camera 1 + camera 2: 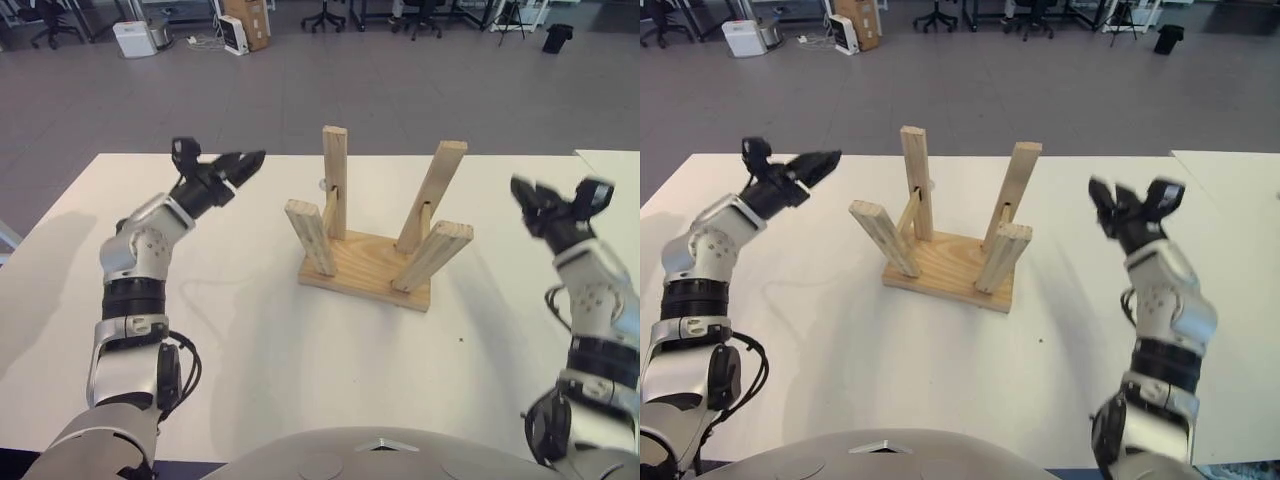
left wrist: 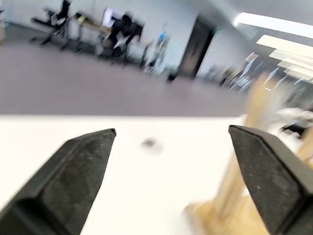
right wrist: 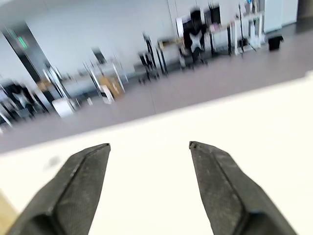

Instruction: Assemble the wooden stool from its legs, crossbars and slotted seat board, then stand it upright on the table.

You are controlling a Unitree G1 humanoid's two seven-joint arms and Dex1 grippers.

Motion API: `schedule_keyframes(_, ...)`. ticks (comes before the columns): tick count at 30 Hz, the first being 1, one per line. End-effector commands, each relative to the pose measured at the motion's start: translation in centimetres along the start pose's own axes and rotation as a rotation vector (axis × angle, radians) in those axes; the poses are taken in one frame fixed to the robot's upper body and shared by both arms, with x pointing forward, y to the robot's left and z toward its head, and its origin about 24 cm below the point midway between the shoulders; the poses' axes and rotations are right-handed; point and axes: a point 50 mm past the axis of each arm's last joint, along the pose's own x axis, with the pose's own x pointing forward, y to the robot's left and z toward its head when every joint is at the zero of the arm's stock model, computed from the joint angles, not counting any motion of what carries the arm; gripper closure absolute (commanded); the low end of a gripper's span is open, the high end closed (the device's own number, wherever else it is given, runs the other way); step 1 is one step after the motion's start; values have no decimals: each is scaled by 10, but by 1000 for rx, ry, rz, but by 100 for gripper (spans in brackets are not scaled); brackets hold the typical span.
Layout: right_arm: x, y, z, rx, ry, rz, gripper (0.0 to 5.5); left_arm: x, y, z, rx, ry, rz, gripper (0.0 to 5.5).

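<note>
Left gripper (image 1: pixel 247 165), seen from the head camera, hangs above the white table (image 1: pixel 250 330) with its two dark fingers parted and nothing between them. Taking the wooden stool (image 1: pixel 372 225) as the centre of the clock, this gripper sits at about ten o'clock, well apart from the wood. The right gripper (image 1: pixel 533 196) is at about three o'clock, also raised and well apart, its fingers spread and empty.

The stool rests upside down near the middle of the table. Its seat board (image 1: pixel 365 272) lies flat on the surface, and four pale legs (image 1: pixel 335 165) point upward, splayed slightly outward. A thin crossbar (image 1: pixel 910 213) slants between the two legs on the robot's left side. A small dark speck (image 1: pixel 322 184) lies on the table at about eleven o'clock from the stool, just beside the far left leg. Beyond the table are a grey floor (image 1: pixel 400 80) and office chairs (image 1: pixel 325 14).

From the left wrist camera, two black textured fingers (image 2: pixel 78 169) stand wide apart over the white tabletop. The dark speck shows between them, and blurred pale wood of the stool rises close to one finger.

From the right wrist camera, two black fingers (image 3: pixel 222 191) are likewise apart, with bare white tabletop between them and a blurred room beyond.
</note>
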Motion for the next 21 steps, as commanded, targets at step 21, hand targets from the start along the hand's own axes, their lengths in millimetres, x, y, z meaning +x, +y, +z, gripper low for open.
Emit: schedule_keyframes(21,-7,63,-80,-416,280,271,247,-8,-47,-134,461,321,-445,126)
